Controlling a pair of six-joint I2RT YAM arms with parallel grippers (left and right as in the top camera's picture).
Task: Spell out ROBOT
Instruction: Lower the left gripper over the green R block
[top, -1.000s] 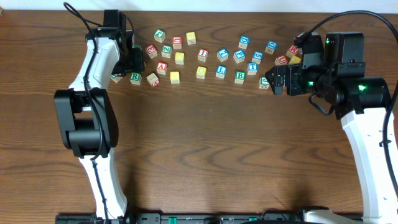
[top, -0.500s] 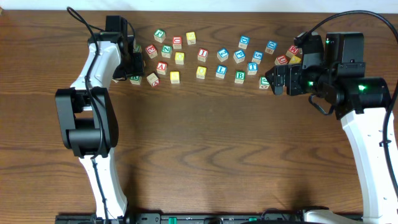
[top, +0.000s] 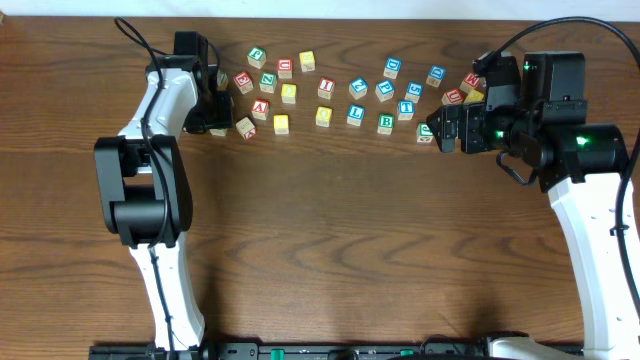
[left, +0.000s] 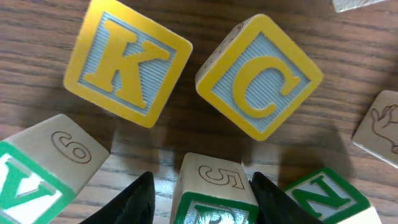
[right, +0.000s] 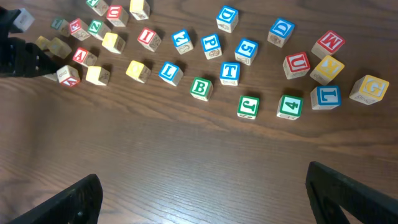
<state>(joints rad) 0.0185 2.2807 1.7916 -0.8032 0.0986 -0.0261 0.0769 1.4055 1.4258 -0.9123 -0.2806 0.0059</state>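
Several lettered wooden blocks lie in a loose band across the far side of the table (top: 330, 240). In the left wrist view, my left gripper (left: 208, 202) is open and low, with a finger on each side of a green-faced block (left: 214, 193) that has a 5 on its side. There is a small gap at the left finger. In the overhead view this gripper (top: 212, 110) covers that block. A green B block (right: 200, 88) and a blue T block (right: 229, 72) lie mid-row. My right gripper (right: 211, 196) is wide open and empty above bare wood, near the row's right end (top: 440, 130).
A yellow K block (left: 127, 62) and a yellow C block (left: 261, 78) lie just beyond the left fingers. A green V block (left: 31, 180) and a green N block (left: 323, 199) flank them closely. A red U block (right: 296, 64) and a green 4 block (right: 289, 106) lie at the right.
My left gripper has moved down and settled over the green R block at the row's left end, which it now hides in the overhead view. The right arm has not moved.
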